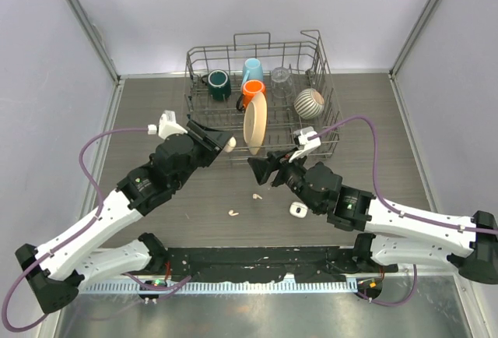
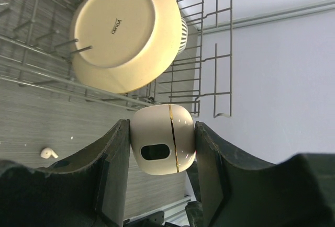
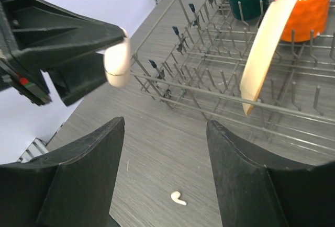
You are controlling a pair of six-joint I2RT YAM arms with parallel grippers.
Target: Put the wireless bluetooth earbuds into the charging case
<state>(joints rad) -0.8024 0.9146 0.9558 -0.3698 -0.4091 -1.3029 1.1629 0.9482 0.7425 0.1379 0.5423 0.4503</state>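
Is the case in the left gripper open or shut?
Shut: the case, pinched in the left gripper, shows only a thin seam line, with no gap at the lid.

Cream rounded-square plastic charging case (image 2: 162, 140): lid shut, thin gold seam round its middle, dark oval recess on one face. It's off the tabletop (image 1: 156, 112), pinched on both sides btw the left gripper (image 2: 162, 128) fingers, seam upright in the wrist view.

Two tiny cream plastic earbuds w/ short stems lie flat on the tabletop, near centre-front: one (image 1: 233, 213) nearer the front edge, other (image 1: 256, 195) just beyond, apart.

Second small white rounded-square case (image 1: 297, 209): on the tabletop, right of both earbuds, dark mark on top; open/shut unclear.
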